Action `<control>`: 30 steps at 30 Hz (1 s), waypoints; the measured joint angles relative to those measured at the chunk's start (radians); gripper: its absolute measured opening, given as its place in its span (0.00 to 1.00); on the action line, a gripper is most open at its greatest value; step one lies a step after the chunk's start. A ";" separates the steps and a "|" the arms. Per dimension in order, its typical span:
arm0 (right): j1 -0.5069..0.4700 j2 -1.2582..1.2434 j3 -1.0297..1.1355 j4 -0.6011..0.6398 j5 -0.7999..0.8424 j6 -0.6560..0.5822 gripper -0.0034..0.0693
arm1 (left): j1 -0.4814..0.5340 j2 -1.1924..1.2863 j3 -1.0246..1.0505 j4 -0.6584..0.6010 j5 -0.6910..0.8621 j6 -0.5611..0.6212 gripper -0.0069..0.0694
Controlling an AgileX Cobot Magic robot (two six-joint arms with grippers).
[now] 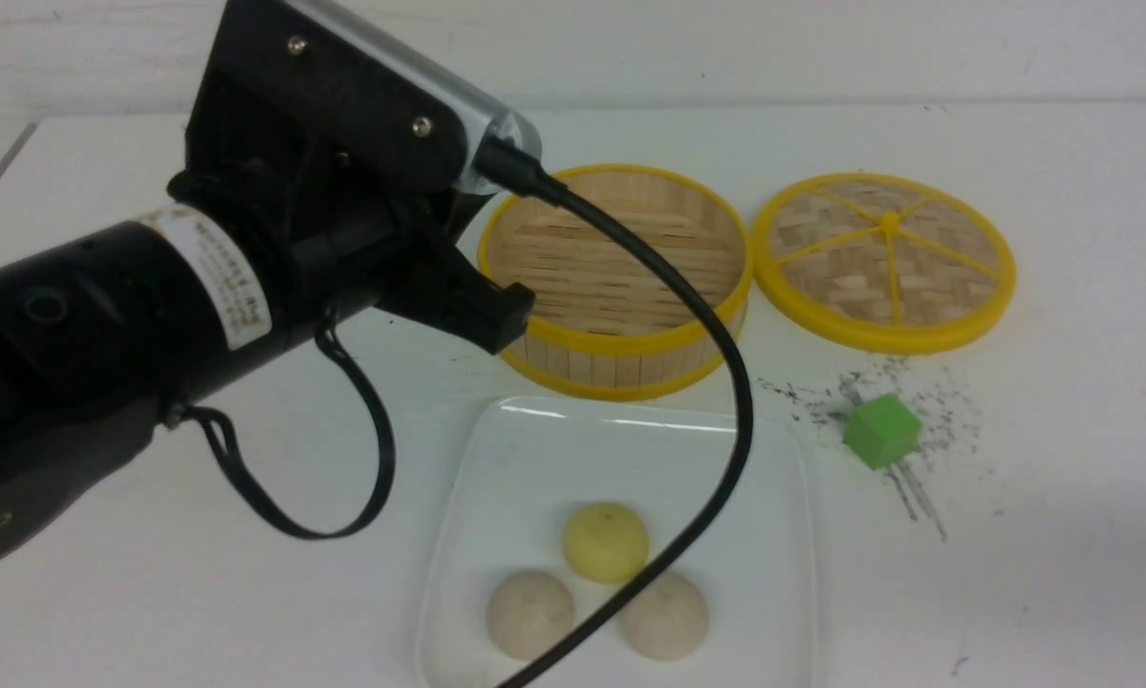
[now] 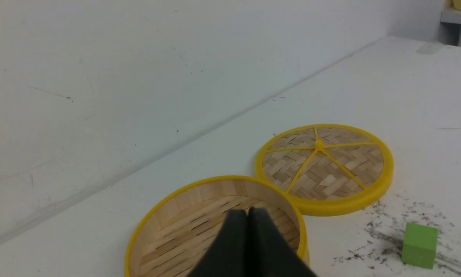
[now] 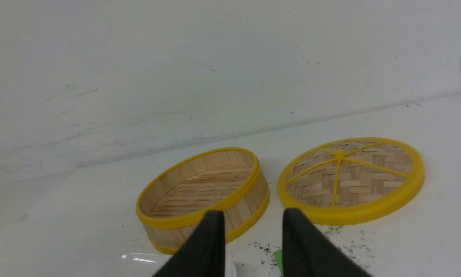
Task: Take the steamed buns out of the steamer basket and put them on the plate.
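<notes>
Steamed buns (image 1: pixel 606 542): three, all on the plate (image 1: pixel 573 449), in its 6 o'clock half; the yellow one lies at 12 o'clock of the two pale ones, close together.
Steamer basket (image 1: pixel 616 277): at 12 o'clock of the plate, just beyond its rim; slatted floor bare, nothing inside.
Lid (image 1: pixel 886 260): flat on the worktop (image 1: pixel 1060 535), at 3 o'clock of the basket, nearly touching it.
Green cube (image 1: pixel 881 432): at 2 o'clock of the plate, apart from it.
Left tool (image 2: pixel 248 211): fingers pressed together, holding nothing, over the basket's 8 o'clock rim.
Right tool (image 3: pixel 253 223): fingers moderately apart, nothing between them, facing basket and lid from the plate side.
Step in hand: transfer looks finished; only withdrawal appears left.
Next move: lift the left arm up and back towards 9 o'clock, watching its cable (image 1: pixel 725 382), which crosses the view in front of the plate.
Open room: bare worktop at 9 o'clock of the plate and at 4 o'clock beyond the cube.
</notes>
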 joint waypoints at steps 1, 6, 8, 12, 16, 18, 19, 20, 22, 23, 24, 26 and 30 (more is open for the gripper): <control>0.000 0.000 0.000 0.000 0.000 0.001 0.37 | 0.000 0.000 0.000 0.000 -0.006 0.000 0.10; 0.000 0.000 0.000 0.000 0.000 0.003 0.37 | 0.000 0.000 0.000 0.004 -0.034 0.000 0.10; 0.000 0.000 0.000 0.000 0.000 0.003 0.37 | 0.000 0.000 0.000 0.004 -0.050 0.000 0.10; 0.000 0.000 0.000 0.001 0.004 0.003 0.37 | 0.000 0.000 0.000 0.004 -0.066 0.000 0.10; 0.000 0.000 0.000 0.076 0.025 0.003 0.37 | 0.000 0.000 0.000 0.005 -0.068 0.000 0.11; 0.000 0.000 0.000 0.196 0.054 0.003 0.37 | 0.000 0.000 0.000 0.005 -0.070 0.000 0.11; 0.000 0.000 0.001 0.254 0.064 0.003 0.37 | 0.000 0.000 0.000 0.005 -0.071 0.000 0.11; 0.000 0.000 0.003 0.348 0.079 0.003 0.37 | 0.000 0.000 0.000 0.005 -0.071 0.000 0.11; 0.000 0.000 0.009 0.420 0.090 0.003 0.37 | 0.000 0.000 0.000 0.005 -0.071 0.000 0.11; 0.000 0.000 0.010 0.428 0.093 0.003 0.37 | 0.000 0.000 0.000 0.005 -0.071 0.000 0.11; 0.000 0.000 0.015 0.439 0.095 0.003 0.37 | 0.000 0.000 0.000 0.005 -0.071 0.000 0.11; 0.000 0.000 0.026 0.405 0.081 0.003 0.37 | 0.000 0.000 0.000 0.005 -0.071 0.000 0.11; 0.000 0.000 0.081 0.198 0.045 0.003 0.38 | 0.000 0.000 0.000 0.005 -0.072 0.000 0.11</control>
